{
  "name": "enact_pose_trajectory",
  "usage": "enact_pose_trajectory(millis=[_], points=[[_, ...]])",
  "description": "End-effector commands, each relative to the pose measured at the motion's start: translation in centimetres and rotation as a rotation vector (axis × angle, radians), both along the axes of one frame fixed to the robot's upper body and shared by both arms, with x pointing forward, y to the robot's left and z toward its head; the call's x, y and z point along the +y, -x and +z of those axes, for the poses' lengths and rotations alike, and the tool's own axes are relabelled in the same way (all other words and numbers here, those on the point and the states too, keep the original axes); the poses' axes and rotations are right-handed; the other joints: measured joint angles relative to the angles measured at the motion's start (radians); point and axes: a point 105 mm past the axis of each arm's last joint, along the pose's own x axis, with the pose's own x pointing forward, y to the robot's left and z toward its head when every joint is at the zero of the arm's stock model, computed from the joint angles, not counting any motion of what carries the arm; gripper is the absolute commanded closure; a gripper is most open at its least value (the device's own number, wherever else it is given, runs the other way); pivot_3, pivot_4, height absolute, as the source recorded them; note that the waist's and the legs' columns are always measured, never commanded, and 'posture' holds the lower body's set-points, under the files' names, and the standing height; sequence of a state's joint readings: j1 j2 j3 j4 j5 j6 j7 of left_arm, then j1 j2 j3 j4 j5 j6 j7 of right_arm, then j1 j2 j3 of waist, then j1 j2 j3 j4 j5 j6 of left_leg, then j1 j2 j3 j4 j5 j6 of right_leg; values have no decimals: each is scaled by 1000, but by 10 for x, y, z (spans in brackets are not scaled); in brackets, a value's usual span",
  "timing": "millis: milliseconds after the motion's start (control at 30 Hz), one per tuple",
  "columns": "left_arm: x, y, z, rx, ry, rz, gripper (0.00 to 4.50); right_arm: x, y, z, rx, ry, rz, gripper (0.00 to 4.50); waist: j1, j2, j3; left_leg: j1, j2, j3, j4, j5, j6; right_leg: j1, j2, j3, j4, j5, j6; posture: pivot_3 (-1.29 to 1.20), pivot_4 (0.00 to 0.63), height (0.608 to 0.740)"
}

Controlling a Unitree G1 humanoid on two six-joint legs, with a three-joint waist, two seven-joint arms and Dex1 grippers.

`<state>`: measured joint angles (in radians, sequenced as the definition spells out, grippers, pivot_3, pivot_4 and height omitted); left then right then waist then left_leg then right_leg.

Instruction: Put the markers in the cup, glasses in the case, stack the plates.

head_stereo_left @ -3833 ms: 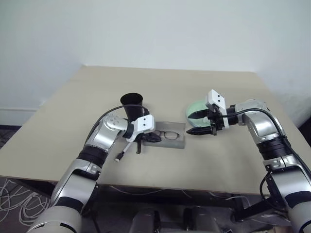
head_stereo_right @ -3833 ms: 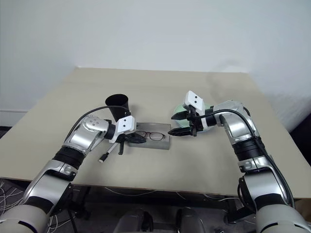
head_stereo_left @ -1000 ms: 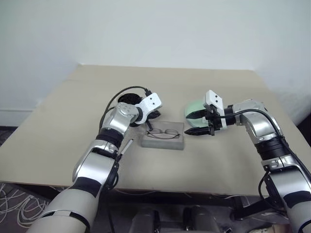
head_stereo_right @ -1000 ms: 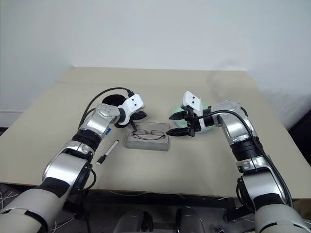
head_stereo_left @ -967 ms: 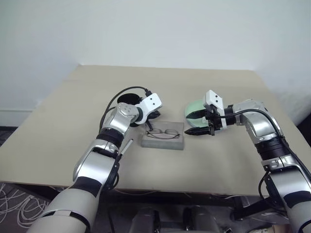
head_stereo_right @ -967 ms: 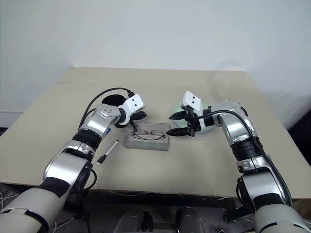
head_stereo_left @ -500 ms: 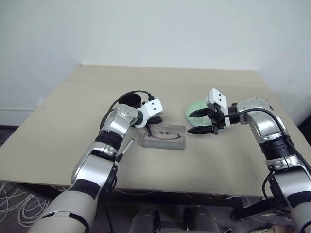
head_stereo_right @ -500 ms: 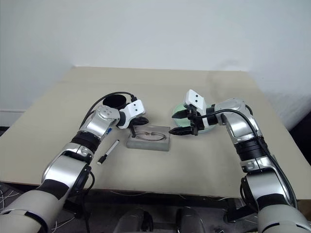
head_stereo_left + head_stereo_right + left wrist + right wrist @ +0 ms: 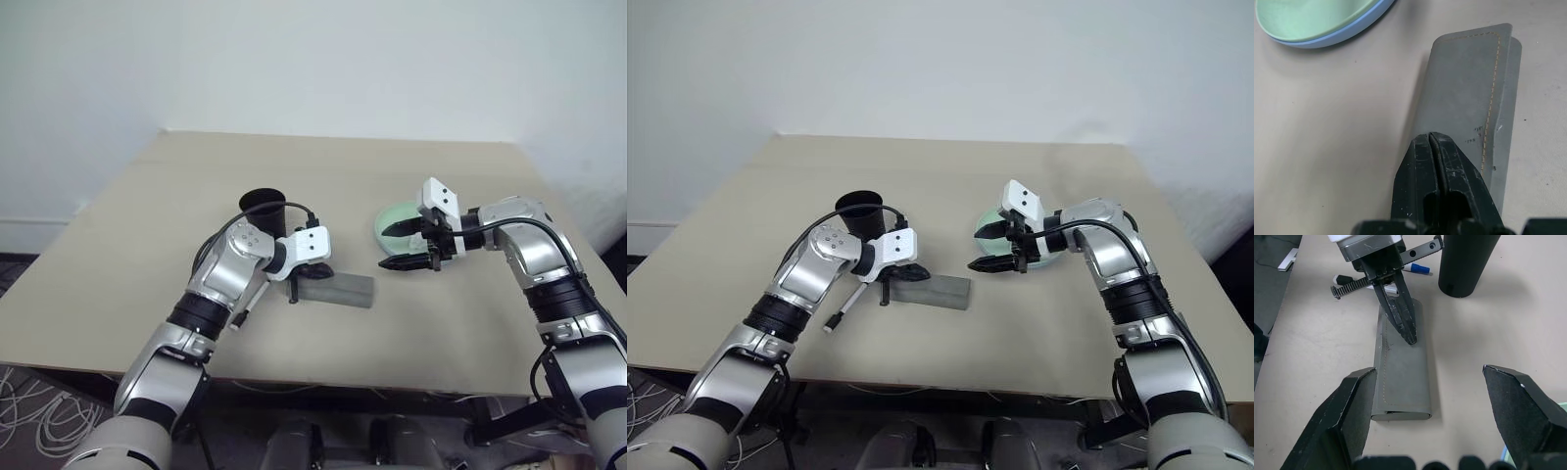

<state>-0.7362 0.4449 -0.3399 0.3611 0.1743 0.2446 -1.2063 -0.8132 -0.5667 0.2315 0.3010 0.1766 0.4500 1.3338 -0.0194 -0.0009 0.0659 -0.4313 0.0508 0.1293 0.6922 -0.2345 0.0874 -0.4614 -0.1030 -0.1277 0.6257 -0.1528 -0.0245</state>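
Observation:
The grey case (image 9: 338, 290) lies with its lid down in the middle of the table, and the glasses are hidden. My left gripper (image 9: 293, 294) is shut and empty, its tips resting on the case's left end (image 9: 1474, 98). The black cup (image 9: 263, 209) stands just behind that hand. One marker (image 9: 844, 307) with a black cap lies on the table under my left forearm. A blue-capped marker (image 9: 1418, 269) lies beside the cup (image 9: 1466, 259). The mint green plate (image 9: 1303, 14) sits on the light blue plate (image 9: 1332, 36). My right gripper (image 9: 407, 245) hovers open between the case and the plates (image 9: 395, 217).
The tan table (image 9: 441, 333) has bare surface at the front right and across its far half. A white wall stands behind the table's far edge.
The case lid has come down over the glasses, which lay in view in the open case before. My left gripper barely moved and is still at the case's left end. The right arm kept still.

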Motion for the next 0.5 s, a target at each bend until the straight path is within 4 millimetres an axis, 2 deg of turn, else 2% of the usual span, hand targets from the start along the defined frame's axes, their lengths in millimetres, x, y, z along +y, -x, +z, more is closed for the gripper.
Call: enact_pose_trajectory(millis=[33, 300, 500], points=[[-3, 3, 4, -3, 6, -16, 4481, 4, -2, 18, -59, -25, 19, 734, 0, 0, 0, 0, 0, 0, 0, 0, 0, 0, 0, 0, 0, 0, 0, 0, 0, 727], [3, 3, 12, -15, 13, -17, 4481, 2, -1, 17, -59, -21, 20, 734, 0, 0, 0, 0, 0, 0, 0, 0, 0, 0, 0, 0, 0, 0, 0, 0, 0, 727], [5, 21, 15, 6, 21, -68, 4481, 1, 0, 17, -59, -20, 18, 734, -2, 0, 0, 0, 0, 0, 0, 0, 0, 0, 0, 0, 0, 0, 0, 0, 0, 727]])
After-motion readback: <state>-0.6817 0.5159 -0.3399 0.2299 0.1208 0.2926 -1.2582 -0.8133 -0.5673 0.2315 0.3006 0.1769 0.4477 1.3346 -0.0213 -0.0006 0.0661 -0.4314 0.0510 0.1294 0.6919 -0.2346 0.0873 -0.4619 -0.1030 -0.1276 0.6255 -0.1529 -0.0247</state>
